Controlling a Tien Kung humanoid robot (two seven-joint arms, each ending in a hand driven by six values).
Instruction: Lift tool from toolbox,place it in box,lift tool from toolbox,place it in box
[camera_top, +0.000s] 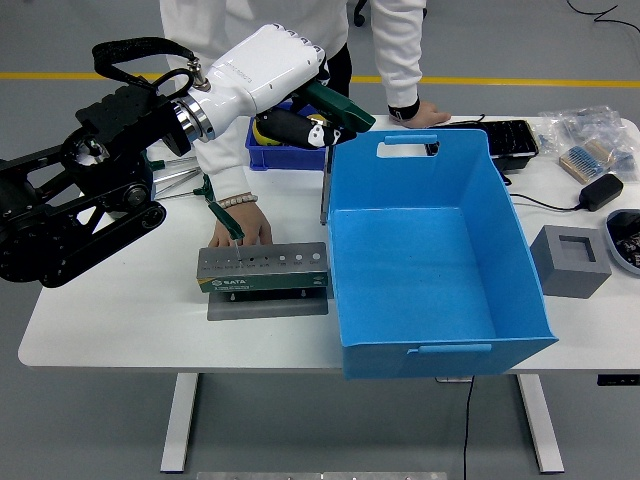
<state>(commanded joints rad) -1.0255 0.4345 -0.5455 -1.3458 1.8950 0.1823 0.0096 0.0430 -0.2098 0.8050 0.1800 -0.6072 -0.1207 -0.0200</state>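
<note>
Gripping tool (335, 120) | left hand (285, 105) fingers curled | beside box (430, 250)

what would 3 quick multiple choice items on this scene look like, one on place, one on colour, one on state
1. Where is the toolbox?
A. left of the blue box
B. inside it
C. on the grey block

2. What colour is the handle of the tool in the left hand?
A. red
B. green
C. yellow

3. The held tool is:
A. seated in the toolbox
B. lying in the box
C. lifted clear of the toolbox

Key: 1 A, it sits beside the box's left wall; 2 B, the handle is dark green; 3 C, its shaft hangs above the table.
</note>
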